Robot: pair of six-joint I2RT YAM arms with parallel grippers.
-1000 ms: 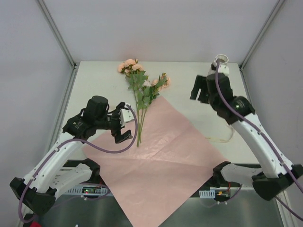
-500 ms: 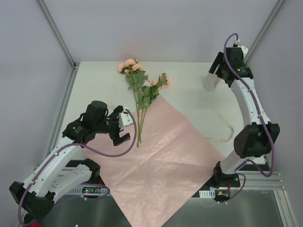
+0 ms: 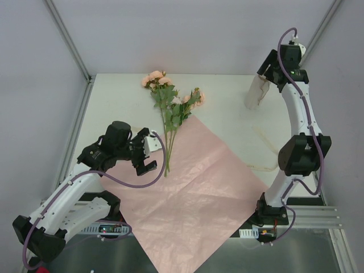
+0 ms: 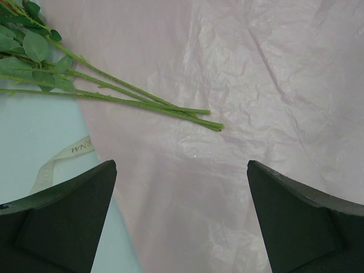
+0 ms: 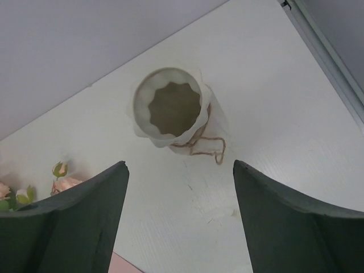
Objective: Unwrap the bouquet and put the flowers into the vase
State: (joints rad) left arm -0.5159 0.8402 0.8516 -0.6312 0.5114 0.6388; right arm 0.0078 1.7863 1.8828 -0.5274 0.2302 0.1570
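The flowers (image 3: 170, 107) lie on the table (image 3: 227, 114) at its far middle. Their stem ends rest on the left edge of the pink paper sheet (image 3: 193, 187), where the left gripper (image 4: 181, 165) hovers just over them, released and empty. The vase (image 5: 170, 108) stands at the far right, well apart from the flowers, and the right gripper (image 5: 179, 165) hangs above its mouth, jaws spread and grasping nothing.

Ahead of the L gripper (image 4: 181, 164) jaws the flowers (image 4: 114, 94) show stems & leaves only, blooms cut off by the frame edge. Ribbon (image 4: 60, 159) slips behind one finger (image 4: 62, 222), print partly covered, can't read it. Ahead of the R gripper (image 5: 179, 164) jaws, vase (image 5: 141, 105) base hid under its own rim. Paper (image 5: 122, 266) corner btwn those jaws, cut at the bottom. From above, R jaws too small & dark to tell apart.
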